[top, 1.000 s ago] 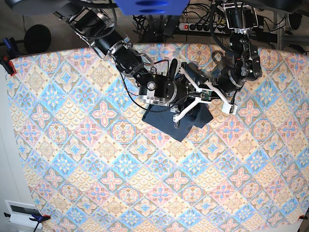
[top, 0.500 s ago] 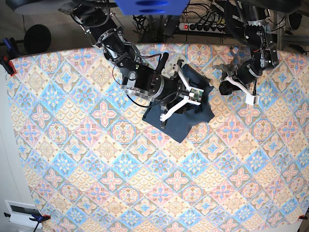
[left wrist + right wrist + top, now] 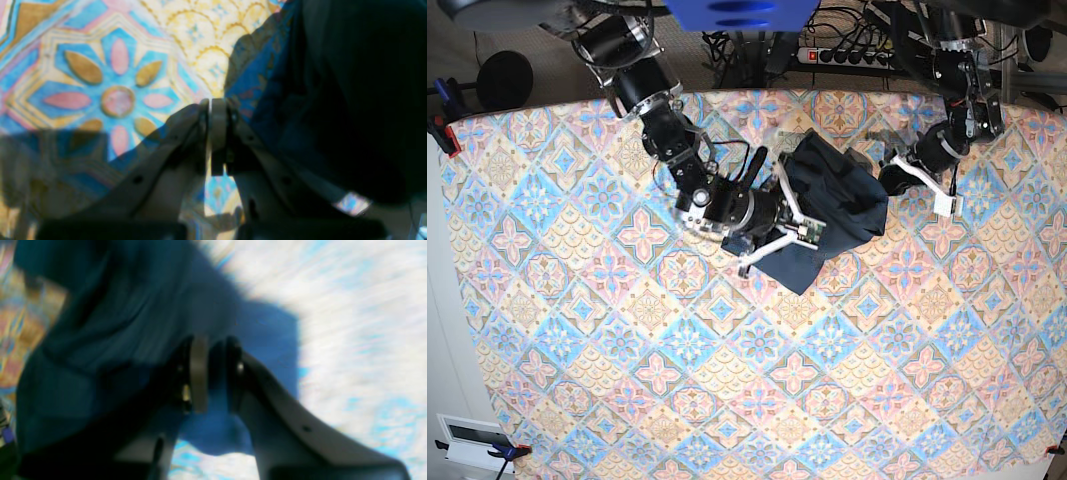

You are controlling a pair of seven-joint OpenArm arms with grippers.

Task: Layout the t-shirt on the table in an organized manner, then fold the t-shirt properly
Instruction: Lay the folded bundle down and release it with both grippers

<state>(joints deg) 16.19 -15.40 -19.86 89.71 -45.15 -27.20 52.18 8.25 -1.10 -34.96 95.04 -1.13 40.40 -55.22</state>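
The dark navy t-shirt (image 3: 837, 200) lies bunched on the patterned table (image 3: 627, 350), right of centre near the far edge. My right gripper (image 3: 810, 232) is over the shirt's lower part. In the right wrist view the right gripper (image 3: 213, 373) has its jaws part open, with blue cloth of the t-shirt (image 3: 116, 323) below them. My left gripper (image 3: 889, 181) sits at the shirt's right edge. In the left wrist view the left gripper (image 3: 213, 111) has its pads pressed together with nothing between them, above the table (image 3: 116, 66). The t-shirt (image 3: 350, 100) is dark just to its right.
A power strip with cables (image 3: 837, 55) lies behind the table's far edge. Clamps (image 3: 442, 130) hold the cloth at the left edge. A white device (image 3: 467, 440) sits off the near left corner. Both arms reach in from the far side.
My right gripper has moved left and toward the near side without the shirt, which now spreads wider toward the upper right. My left gripper has drawn away to the shirt's right edge.
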